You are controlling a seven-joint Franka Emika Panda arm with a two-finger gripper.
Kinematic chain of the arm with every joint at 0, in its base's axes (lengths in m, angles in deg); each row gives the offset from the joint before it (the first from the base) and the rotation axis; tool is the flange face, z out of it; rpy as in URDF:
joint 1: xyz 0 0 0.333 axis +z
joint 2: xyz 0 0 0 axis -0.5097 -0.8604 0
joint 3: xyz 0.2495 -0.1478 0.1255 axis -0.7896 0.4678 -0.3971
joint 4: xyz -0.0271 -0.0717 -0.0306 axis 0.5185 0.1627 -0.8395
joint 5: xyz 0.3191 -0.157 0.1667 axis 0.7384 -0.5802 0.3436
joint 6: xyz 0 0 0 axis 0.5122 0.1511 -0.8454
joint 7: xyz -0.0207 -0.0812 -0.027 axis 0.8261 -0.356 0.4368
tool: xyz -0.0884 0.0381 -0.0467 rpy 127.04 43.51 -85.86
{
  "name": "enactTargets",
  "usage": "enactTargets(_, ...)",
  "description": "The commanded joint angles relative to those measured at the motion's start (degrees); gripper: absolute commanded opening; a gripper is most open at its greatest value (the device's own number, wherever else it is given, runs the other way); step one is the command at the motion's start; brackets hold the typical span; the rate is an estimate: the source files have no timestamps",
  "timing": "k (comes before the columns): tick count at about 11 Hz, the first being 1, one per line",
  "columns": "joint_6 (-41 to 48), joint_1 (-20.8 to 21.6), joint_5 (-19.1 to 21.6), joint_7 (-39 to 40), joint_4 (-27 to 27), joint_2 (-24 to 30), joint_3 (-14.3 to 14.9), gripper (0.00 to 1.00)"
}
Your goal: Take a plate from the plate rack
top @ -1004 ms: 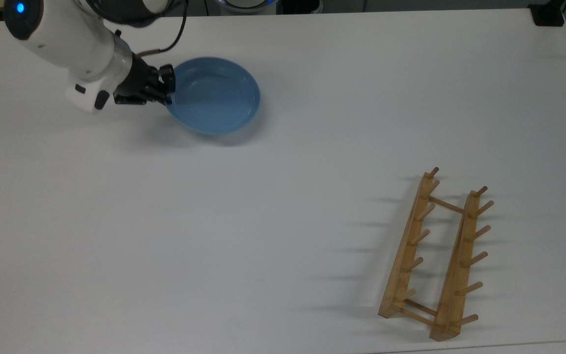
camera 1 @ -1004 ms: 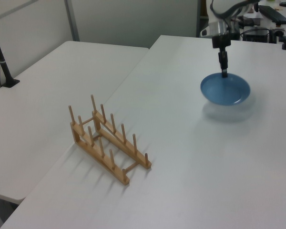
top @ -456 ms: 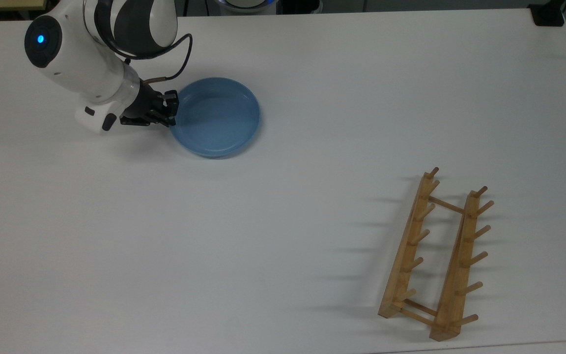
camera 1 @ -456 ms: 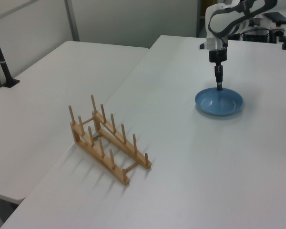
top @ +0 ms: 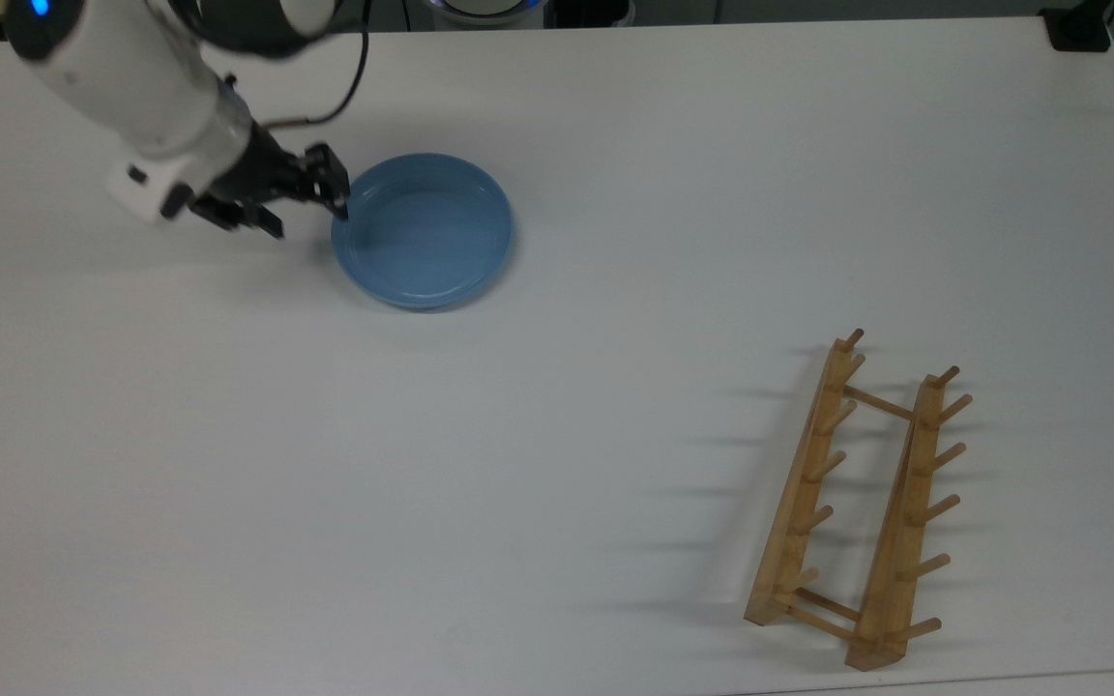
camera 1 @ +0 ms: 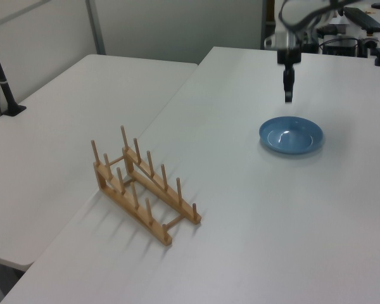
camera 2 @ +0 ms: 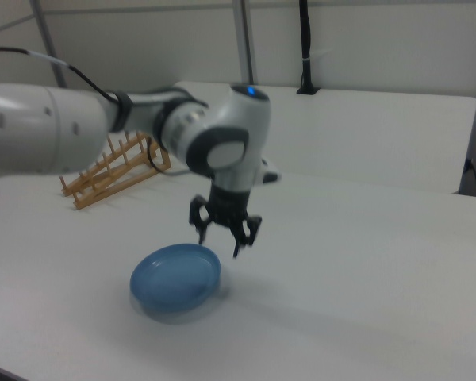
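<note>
So the big white table (top: 557, 406) takes up pretty much everything, with a second white table (camera 1: 69, 120) butted up next to it on the left view's left. The white Franka arm (top: 146, 92) reaches in from the top view's upper left. The light wooden plate rack (top: 852, 507), two rails with upright dowel pegs, sits near the top view's lower right corner with nothing in its slots. The round, shallow light-blue plate (top: 424, 230) is lying flat on the table, well apart from the rack. The black two-finger gripper (camera 2: 224, 235) hangs just above the plate's edge, not touching it, fingers (camera 2: 199, 228) spread apart and holding nothing. Right view shows that gap clearly.
</note>
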Motion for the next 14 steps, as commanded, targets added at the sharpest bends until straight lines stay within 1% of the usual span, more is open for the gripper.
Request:
enactTargets(1,7.1,0.9,0.8,-10.0,-0.8,13.0,-0.2,1.0)
enactTargets(2,7.5,2.6,1.2,-14.9,-0.8,16.4,-0.1,1.0)
enactTargets(3,7.9,5.5,1.2,-20.2,-0.9,18.6,1.0,1.0)
enactTargets(4,9.0,7.2,1.2,-23.7,-0.9,20.0,2.1,1.0)
enactTargets(5,11.0,10.7,0.9,-28.5,-1.5,21.8,3.4,1.0)
enactTargets(6,11.9,12.8,0.8,-31.6,-2.7,22.4,4.7,1.0)
enactTargets(7,12.8,16.8,0.6,-35.4,-4.1,22.8,6.9,1.0)
enactTargets(8,14.0,20.8,0.1,-37.0,-4.3,23.8,9.1,1.0)
enactTargets(9,14.7,22.4,-1.3,-36.7,-4.2,23.8,9.9,1.0)
enactTargets(10,14.0,22.5,-1.5,-35.1,-3.8,23.6,9.9,1.0)
enactTargets(11,11.6,22.6,-1.9,-31.5,-3.1,23.3,9.9,1.0)
enactTargets(12,7.3,22.6,-1.9,-29.2,-2.4,22.9,9.9,1.0)
enactTargets(13,5.2,22.5,-1.9,-29.0,-2.4,22.4,9.9,1.0)
enactTargets(14,4.9,22.5,-1.9,-28.8,-2.4,22.2,9.9,1.0)
